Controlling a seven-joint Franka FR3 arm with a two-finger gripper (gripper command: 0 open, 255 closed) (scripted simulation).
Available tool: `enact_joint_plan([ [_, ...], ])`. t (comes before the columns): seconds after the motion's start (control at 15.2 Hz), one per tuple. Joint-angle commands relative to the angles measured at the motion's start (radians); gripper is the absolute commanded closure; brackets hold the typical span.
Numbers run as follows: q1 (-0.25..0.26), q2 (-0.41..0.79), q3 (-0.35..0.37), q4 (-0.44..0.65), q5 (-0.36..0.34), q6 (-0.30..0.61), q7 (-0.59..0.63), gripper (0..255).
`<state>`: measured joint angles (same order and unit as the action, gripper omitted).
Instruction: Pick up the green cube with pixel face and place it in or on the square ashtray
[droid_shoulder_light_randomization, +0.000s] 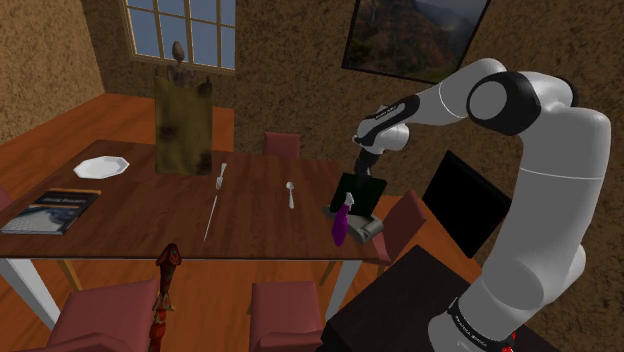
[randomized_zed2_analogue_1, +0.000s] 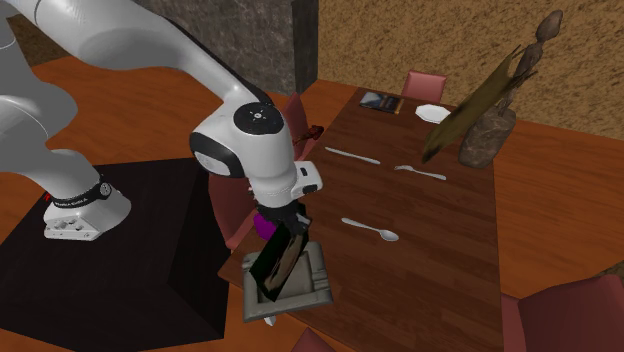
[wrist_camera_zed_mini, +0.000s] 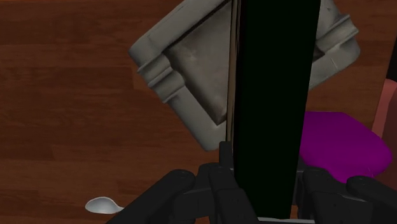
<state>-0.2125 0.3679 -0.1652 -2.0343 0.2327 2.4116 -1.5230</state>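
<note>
In the wrist view the dark green block (wrist_camera_zed_mini: 273, 76) crosses the middle of the grey square ashtray (wrist_camera_zed_mini: 184, 70) and hides its centre. The ashtray's far corners are cut off at the edge. The block's broad face in this view is so dark, nearly black, that no pattern on it can be made out; one narrow brown edge shows along its side. A purple object (wrist_camera_zed_mini: 343, 143) lies just beside the ashtray, partly covered by the block and a finger (wrist_camera_zed_mini: 216, 184), and its shape is hard to read. A spoon (wrist_camera_zed_mini: 105, 205) on the wooden worktop (wrist_camera_zed_mini: 63, 95) is mostly hidden behind the hand.

The end effector (randomized_zed2_analogue_1: 284, 228) is clamped on the block's upper end. The block reads as a flat slab on edge, with its long axis running from the fingers down towards the ashtray's hollow. It leans in the second exterior view. Whether its lower end touches the ashtray cannot be told.
</note>
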Motion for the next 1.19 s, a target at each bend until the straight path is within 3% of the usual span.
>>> enact_joint_plan([
  [0.0,-0.002,0.005,-0.003,-0.006,-0.001,0.004,-0.001,0],
  [0.33,-0.003,0.005,-0.003,-0.002,-0.002,-0.001,0.0,0],
  [0.59,0.001,-0.081,-0.021,0.017,-0.036,-0.103,0.022,0],
  [1.12,0.001,-0.081,-0.021,0.017,-0.036,-0.103,0.022,0],
])
